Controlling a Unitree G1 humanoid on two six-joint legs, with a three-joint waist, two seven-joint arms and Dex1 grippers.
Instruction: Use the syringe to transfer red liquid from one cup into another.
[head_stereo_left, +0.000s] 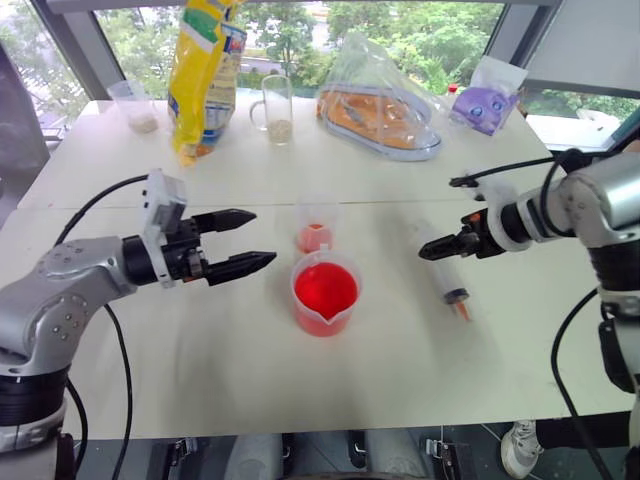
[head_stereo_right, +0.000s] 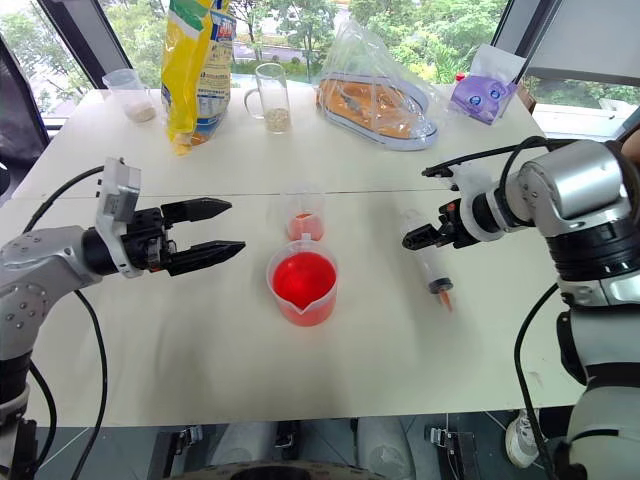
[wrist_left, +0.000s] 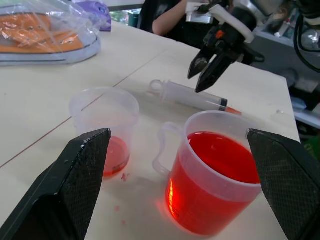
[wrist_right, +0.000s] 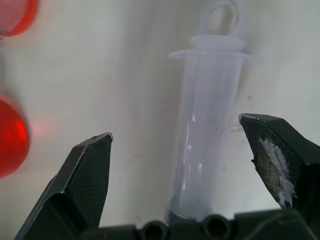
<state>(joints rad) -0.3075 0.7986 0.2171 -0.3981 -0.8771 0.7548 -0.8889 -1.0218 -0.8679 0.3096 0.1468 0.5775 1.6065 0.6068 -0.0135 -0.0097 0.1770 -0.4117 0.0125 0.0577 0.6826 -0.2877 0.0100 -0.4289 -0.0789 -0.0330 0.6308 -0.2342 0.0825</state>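
White table (head_stereo_left: 200, 330): syringe (head_stereo_left: 447, 272) lies flat at right, right gripper (head_stereo_left: 432, 247) over its plunger end, fingers apart, seemingly not touching. Beaker (head_stereo_left: 325, 295) and small cup (head_stereo_left: 315, 228) sit centre; left gripper (head_stereo_left: 245, 240) empty, fingers spread. Risk: off-centre pinch rolls barrel away.

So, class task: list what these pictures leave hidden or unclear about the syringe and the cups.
- Syringe: its tip is hidden behind the right gripper in the right wrist view.
- Small cup: liquid level unclear through its walls, head views.
- Beaker: partly cut off, right wrist view.
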